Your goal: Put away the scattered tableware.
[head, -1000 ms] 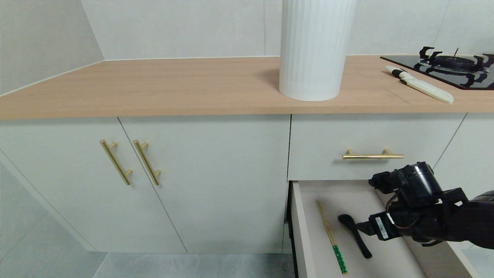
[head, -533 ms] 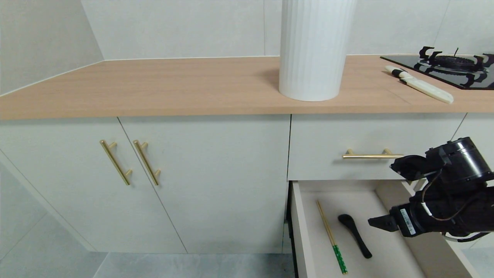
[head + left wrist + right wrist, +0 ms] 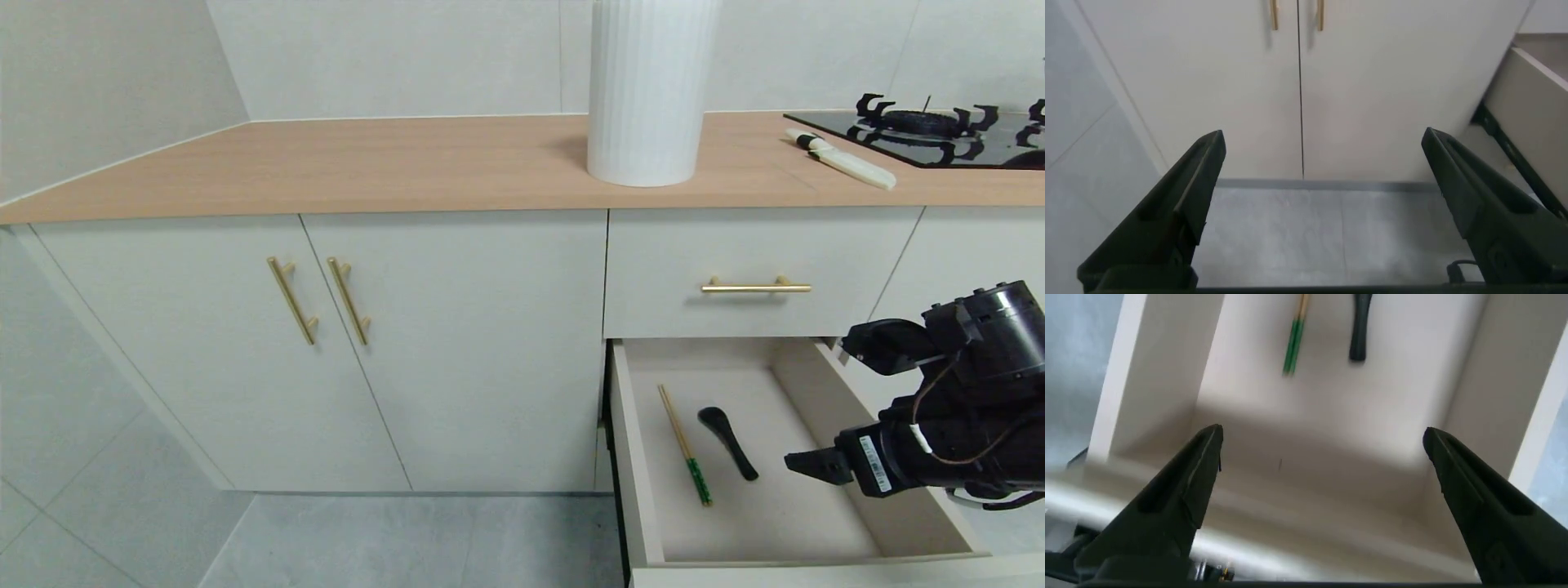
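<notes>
Two grippers, one open drawer, three items of tableware being listed

Head view
- Right gripper [image 3: 820,400]: one, hanging at 3 o'clock of the drawer [image 3: 629,441], over its right wall, with its fingers standing wide apart and holding nothing.
- Chopsticks [image 3: 684,445]: one pair, lying on the drawer floor.
- Spoon [image 3: 727,443]: one, black, lying just beside the chopsticks at their 3 o'clock, not touching them.
- Knife [image 3: 841,159]: one, pale, lying on the countertop [image 3: 408,163] at 1 o'clock of the drawer, near the hob [image 3: 922,131].
- Ribbed white cylinder [image 3: 645,90]: one, standing at 9 o'clock of the knife.
- Gold handles: three, one on the shut drawer front [image 3: 755,287] and two on the cabinet doors [image 3: 292,300].
- Judgement: shutting the drawer is looking like the step left to do. The arm is best backing off and going down to the open drawer's front, then pushing it shut.

Left wrist view
- Left gripper [image 3: 1323,143]: one, hanging low before the cabinet doors [image 3: 1388,82], with its fingers spread wide and empty.

Right wrist view
- Right gripper [image 3: 1323,437]: looking down into the drawer [image 3: 1290,506], fingers parted, with the chopsticks [image 3: 1297,335] and spoon [image 3: 1360,327] lying beyond them, untouched
</notes>
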### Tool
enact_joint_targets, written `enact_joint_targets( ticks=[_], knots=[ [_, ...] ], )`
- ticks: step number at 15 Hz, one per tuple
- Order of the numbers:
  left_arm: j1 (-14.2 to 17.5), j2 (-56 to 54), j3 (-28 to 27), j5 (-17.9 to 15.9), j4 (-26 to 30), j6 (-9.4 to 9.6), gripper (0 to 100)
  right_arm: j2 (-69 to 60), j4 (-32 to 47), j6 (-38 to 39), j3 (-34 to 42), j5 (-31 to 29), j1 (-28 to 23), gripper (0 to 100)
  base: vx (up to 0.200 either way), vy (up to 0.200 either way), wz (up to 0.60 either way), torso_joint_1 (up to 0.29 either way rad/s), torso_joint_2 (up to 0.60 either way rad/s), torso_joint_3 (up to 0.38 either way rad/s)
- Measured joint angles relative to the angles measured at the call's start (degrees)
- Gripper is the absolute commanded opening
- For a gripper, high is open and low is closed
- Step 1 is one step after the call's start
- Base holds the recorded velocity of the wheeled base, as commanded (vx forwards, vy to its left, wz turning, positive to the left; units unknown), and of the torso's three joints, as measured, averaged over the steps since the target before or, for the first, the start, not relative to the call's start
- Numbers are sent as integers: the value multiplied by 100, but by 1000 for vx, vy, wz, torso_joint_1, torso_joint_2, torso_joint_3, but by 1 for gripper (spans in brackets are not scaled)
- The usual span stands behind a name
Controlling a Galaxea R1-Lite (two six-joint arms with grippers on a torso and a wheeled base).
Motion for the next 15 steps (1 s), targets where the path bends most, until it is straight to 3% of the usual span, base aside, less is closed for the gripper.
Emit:
enact_joint_targets(
  ticks=[6,11,15],
  knots=[
    [0,0,0,-2,0,0,100,-7,788,-40,-113,35,63,100,0,0,0,0,0,0],
    [0,0,0,-2,0,1,100,94,1552,-99,-157,202,634,100,0,0,0,0,0,0],
    [0,0,0,0,0,0,100,20,2545,-759,-135,213,1003,100,0,0,0,0,0,0]
  ],
)
